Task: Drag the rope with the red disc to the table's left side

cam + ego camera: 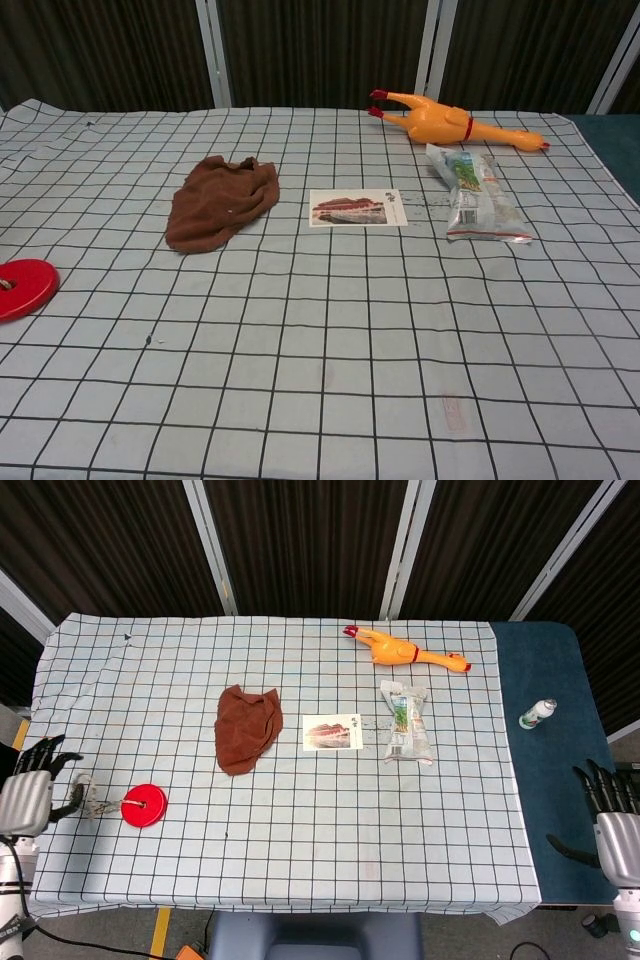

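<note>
The red disc [144,805] lay at the lower left of the head view, near the cloth's left edge, which suggested the drag was about finished. Its rope [96,805] lay slack in a short bunch between the disc and the left hand [32,792]. That hand hovered beside the rope end with fingers spread, apparently gripping nothing. The right hand [612,818], at the lower right, was spread and empty.

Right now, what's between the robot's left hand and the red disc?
Only a short bunched bit of rope lies between the left hand and the red disc on the checked cloth, seen in the head view.
</note>
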Robot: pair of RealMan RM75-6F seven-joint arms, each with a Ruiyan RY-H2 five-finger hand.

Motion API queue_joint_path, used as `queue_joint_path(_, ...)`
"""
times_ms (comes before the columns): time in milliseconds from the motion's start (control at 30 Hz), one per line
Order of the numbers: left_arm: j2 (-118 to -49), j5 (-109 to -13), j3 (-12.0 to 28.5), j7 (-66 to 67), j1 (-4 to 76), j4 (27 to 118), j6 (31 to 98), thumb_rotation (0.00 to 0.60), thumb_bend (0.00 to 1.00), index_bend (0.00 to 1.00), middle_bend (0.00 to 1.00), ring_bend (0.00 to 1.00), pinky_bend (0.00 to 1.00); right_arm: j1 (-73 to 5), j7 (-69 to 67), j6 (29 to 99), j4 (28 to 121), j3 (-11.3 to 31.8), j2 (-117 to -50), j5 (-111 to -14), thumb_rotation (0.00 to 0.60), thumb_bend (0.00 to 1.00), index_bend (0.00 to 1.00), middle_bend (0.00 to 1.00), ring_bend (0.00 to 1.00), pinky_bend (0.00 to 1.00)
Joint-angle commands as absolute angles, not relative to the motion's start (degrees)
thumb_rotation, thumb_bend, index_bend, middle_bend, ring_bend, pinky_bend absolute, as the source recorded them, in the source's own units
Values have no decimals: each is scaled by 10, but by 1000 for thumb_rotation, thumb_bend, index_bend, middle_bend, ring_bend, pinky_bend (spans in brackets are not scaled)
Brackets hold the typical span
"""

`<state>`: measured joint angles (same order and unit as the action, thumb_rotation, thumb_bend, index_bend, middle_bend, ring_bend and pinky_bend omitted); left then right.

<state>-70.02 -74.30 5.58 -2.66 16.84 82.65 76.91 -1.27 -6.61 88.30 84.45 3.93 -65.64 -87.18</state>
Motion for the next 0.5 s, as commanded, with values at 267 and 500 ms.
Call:
queue_joint_path(267, -658, -813, 17, -16, 135, 898, 802, 600, 301, 0, 0, 0, 0, -8, -74, 892, 841, 32, -662, -882, 600, 245, 0, 0, 0, 0)
queue_joint_path(500, -694, -876, -13, 2, 76, 866, 900, 600, 345, 0, 0, 0, 0, -8, -58, 897, 839, 26, -674, -895, 600, 245, 0, 0, 0, 0)
